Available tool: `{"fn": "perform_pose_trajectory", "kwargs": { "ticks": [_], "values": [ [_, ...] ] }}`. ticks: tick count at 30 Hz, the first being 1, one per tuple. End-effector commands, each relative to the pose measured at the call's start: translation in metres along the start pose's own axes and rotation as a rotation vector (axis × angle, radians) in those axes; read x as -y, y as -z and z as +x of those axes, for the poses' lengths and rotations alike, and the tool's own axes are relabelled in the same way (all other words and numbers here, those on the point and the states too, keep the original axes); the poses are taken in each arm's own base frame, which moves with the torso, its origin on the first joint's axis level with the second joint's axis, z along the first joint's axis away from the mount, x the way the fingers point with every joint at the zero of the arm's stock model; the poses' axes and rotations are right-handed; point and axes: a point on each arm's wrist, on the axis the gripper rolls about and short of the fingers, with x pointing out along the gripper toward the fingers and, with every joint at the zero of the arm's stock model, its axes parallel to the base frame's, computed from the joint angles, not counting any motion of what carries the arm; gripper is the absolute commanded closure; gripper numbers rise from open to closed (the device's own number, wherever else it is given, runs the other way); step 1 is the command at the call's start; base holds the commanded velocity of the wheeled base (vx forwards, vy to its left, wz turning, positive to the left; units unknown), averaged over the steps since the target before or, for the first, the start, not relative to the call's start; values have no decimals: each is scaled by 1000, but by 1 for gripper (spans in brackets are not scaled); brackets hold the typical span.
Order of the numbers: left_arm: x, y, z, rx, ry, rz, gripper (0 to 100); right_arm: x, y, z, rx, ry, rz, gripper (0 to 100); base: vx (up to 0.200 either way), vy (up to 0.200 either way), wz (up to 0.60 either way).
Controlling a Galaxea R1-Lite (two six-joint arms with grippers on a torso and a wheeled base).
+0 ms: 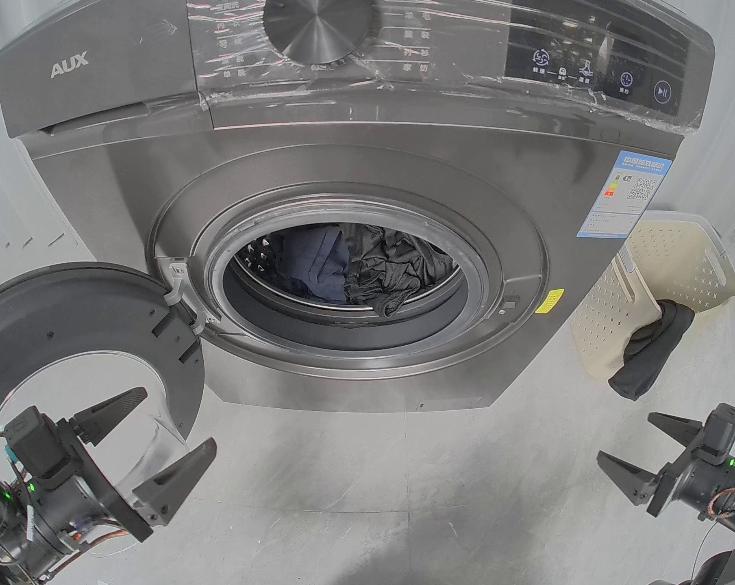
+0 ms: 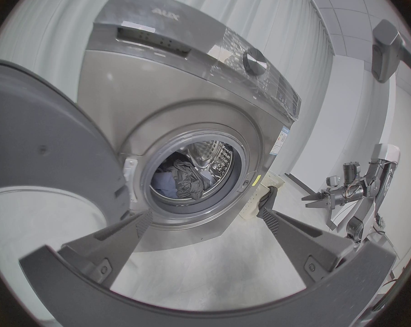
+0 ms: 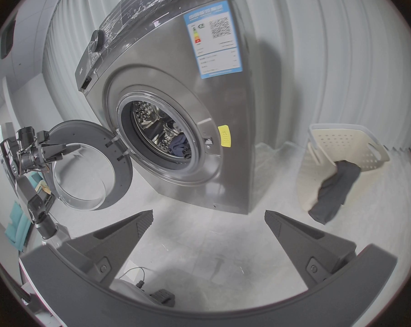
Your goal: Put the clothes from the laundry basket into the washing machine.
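A washing machine (image 1: 302, 148) stands with its door (image 1: 75, 318) swung open and dark clothes (image 1: 384, 266) in the drum. Beside it a cream laundry basket (image 1: 693, 262) stands upright, with a dark garment (image 1: 652, 351) draped over its rim. The left gripper (image 1: 176, 420) and right gripper (image 1: 626, 437) hang low in front, fingers spread and empty.

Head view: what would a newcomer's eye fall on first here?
The grey washing machine stands in the middle, its round door swung open toward the robot's left, dark clothes lying inside. At its right a cream laundry basket sits upright, a dark garment hanging over its rim. The left hand and the right hand hover low in front, open and empty.
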Motion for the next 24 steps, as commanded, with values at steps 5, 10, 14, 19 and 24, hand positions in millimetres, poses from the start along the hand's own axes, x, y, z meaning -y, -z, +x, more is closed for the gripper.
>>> {"fn": "perform_pose_trajectory", "kwargs": {
  "ticks": [5, 10, 14, 19, 24],
  "values": [
    [-20, 5, -69, 50, -154, 42, 0, 24, 31, -84, 140, 230, -6, 0, 0, 0, 0],
    [-22, 14, -89, 53, -187, 59, 0, 22, 41, -106, 209, 293, -5, 0, -200, 0, 0],
    [-20, 25, -112, 104, -273, 73, 0, 20, 56, -115, 241, 362, 4, 0, -200, 0, 0],
    [-15, 53, -133, 83, -351, 67, 0, 22, 67, -113, 250, 421, 61, 0, 0, 0, 0],
    [-16, 58, -133, 48, -417, 42, 0, 24, 66, -114, 257, 518, 65, 0, 0, 0, 0]
  ]
}}
